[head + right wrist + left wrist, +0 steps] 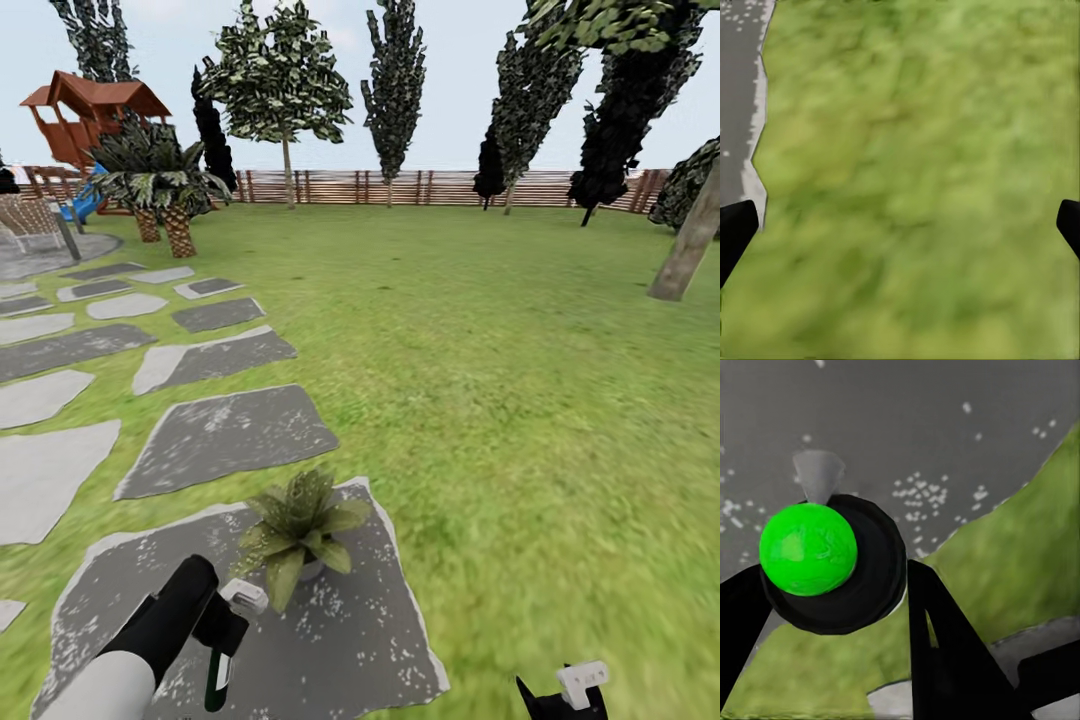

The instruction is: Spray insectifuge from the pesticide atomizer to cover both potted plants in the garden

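Just ahead of the left gripper, which is clamped on the pesticide atomizer hanging bottle-down with its grey nozzle toward the potted plant, that rosette sits on its stepping stone, while the right gripper hangs spread and empty farther off over grass.

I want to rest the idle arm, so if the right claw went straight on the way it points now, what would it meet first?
Most likely bare lawn. The right claw is open with nothing between its fingers, and grass lies ahead in the right wrist view. A grey stepping stone lies off to one side. How far off the grass is, I cannot tell.
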